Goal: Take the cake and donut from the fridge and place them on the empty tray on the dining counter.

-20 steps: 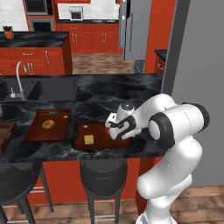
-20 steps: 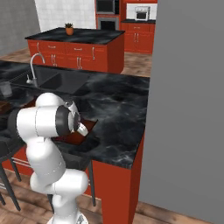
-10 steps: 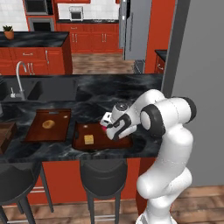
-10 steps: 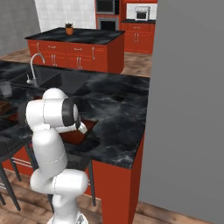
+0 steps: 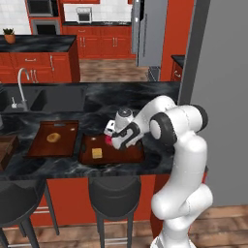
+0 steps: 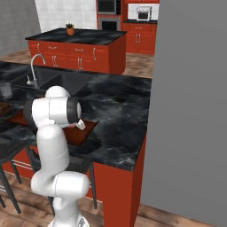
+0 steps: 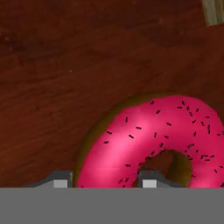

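gripper point(image 7: 103, 179): its 2 tips pinch the donut's point(image 7: 153, 140) near rim
donut: pink-iced, low over the tray point(image 5: 131, 154)
cake point(image 5: 97, 153): on the tray's left part
tray: on the dining counter point(image 5: 97, 99)

The pink-iced donut point(image 7: 153, 140) sits between the jaws over the tray point(image 7: 65, 65), cake point(image 7: 214, 11) at the corner.

Second wooden tray point(image 5: 52, 139) with a tan ring pastry point(image 5: 53, 137), curved faucet point(image 5: 22, 87), black stools point(image 5: 114, 196) below
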